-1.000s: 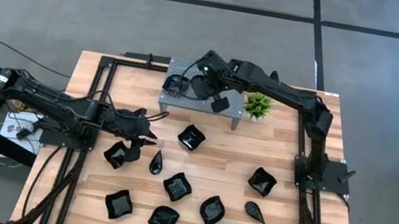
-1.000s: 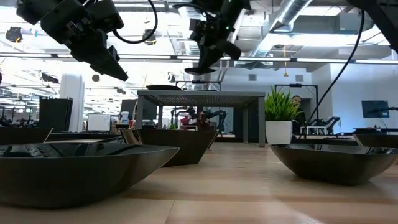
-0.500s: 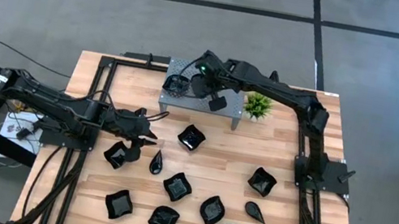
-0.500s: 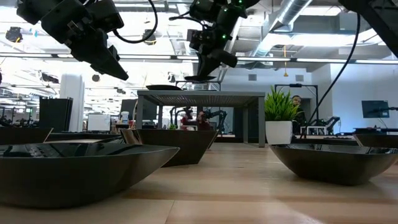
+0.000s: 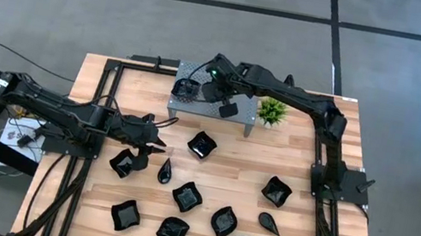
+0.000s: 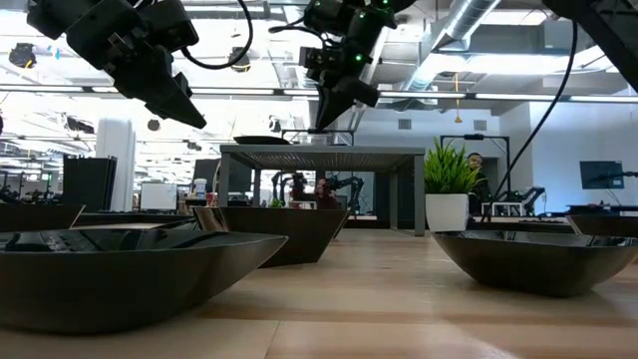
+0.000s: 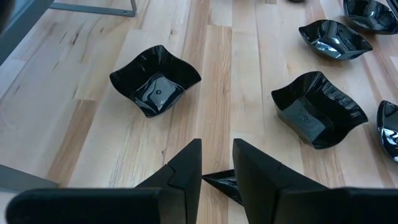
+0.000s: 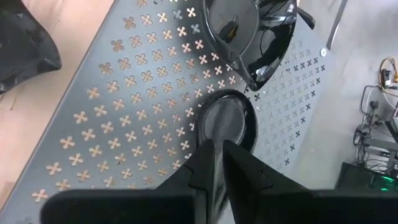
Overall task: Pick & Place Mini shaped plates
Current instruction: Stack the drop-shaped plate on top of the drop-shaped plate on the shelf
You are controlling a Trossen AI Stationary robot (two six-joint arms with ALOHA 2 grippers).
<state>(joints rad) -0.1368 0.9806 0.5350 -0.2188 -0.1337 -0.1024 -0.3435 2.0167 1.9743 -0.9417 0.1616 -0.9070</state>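
Right gripper (image 8: 216, 155) over the grey stand (image 5: 232, 118) at the table's far edge, fingers drawn narrow on the narrow end of a teardrop plate (image 8: 224, 119). The plate sits straight ahead of the fingertips, flat or nearly flat on the perforated top; whether it already rests there cannot be told for certain, since the low view shows only the gripper (image 6: 334, 105) just above the stand's surface. Just beyond it on the stand lie other dishes (image 8: 252, 34), close enough that the teardrop plate's far rim almost meets them. The coming move turns on this: release should follow a straight pull back along the finger axis, away from the stacked dishes.

Left gripper (image 7: 216, 163) waits above the table's left-centre, fingers set narrow with nothing held; a teardrop plate (image 7: 225, 182) lies directly below them, a wavy square plate (image 7: 156, 89) ahead. The left arm is nearer the loose plates (image 5: 187, 196) scattered on the near half of the table.

No brand, label or writing is legible
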